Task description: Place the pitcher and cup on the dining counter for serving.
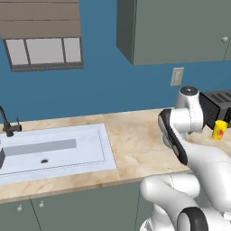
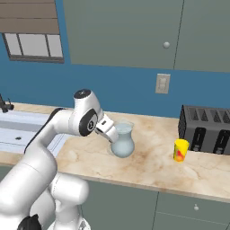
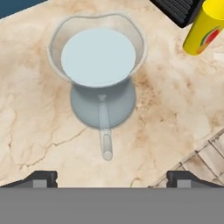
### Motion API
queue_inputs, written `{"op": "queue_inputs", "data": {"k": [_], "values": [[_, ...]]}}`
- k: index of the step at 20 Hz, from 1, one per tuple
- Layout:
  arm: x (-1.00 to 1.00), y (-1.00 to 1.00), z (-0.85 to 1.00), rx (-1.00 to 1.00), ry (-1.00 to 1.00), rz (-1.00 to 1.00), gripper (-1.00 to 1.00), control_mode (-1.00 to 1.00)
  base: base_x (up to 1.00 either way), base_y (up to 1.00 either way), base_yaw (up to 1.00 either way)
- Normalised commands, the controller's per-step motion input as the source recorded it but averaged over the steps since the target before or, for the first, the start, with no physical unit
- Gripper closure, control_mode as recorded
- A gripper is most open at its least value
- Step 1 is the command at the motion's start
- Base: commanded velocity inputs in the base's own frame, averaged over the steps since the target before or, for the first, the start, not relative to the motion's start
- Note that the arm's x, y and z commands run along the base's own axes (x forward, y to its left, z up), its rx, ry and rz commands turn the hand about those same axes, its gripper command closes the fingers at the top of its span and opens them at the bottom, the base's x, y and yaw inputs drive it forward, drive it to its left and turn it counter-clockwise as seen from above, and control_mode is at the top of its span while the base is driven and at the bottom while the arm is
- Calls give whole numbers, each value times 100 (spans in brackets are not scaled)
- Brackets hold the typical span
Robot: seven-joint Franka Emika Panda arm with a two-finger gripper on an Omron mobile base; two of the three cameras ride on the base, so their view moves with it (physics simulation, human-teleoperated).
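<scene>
On the bench (image 2: 148,166) beside the toaster (image 2: 207,130), pitcher (image 2: 122,141) and cup (image 2: 180,150) stand unmoved; fingers (image 3: 111,178) spread beside the pitcher, nothing gripped; both transfers remain.

Blue wall (image 1: 113,85) with window (image 1: 43,52), grey-green cabinets (image 2: 126,33), outlet (image 2: 162,83); white sink (image 1: 54,151) in the beige counter (image 1: 135,144).

Arm: you see it rise from lower left, its wrist bent down toward the pitcher (image 2: 122,143).
Pincer (image 2: 112,136): you find it at the pitcher's left side; fingers hidden, touching or apart not readable.
Pitcher: upright on the marble surface (image 2: 148,166).
Cup (image 2: 180,150): upright, right of the pitcher, apart from it, just in front of the black toaster (image 2: 206,129).
Wall: you see a white outlet (image 2: 162,83) above the surface.
</scene>
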Motion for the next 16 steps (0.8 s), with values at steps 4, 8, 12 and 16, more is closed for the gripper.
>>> {"op": "queue_inputs", "data": {"k": [4, 8, 12, 16], "values": [[13, -3, -25, 0, 6, -1, -100, -100, 0, 0, 0], [20, -2, -27, 0, 6, -3, -100, -100, 0, 0, 0], [21, 0, -25, 0, 5, -4, -100, -100, 0, 0, 0], [22, 0, -21, 0, 3, -4, -100, -100, 0, 0, 0]]}}
